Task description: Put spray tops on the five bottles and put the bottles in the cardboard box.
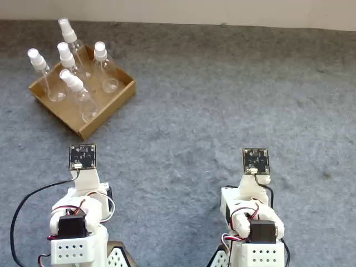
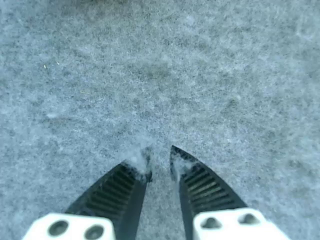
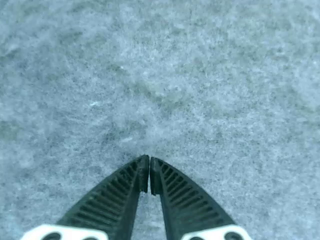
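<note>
Cardboard box (image 1: pixel 109 113), far on desk (image 1: pixel 222 94) ahead of the left arm, holds all five topped bottles (image 1: pixel 83 103); left claw (image 2: pixel 159 161) slightly parted, right claw (image 3: pixel 149 174) closed, both empty: task judged complete, nothing left to grasp.

The bench (image 1: pixel 222 83) is covered all over in grey, fuzzy, felt-like cloth. A shallow cardboard box (image 1: pixel 108 113) sits directly on it in the upper left of the frame, turned at an angle.
</note>
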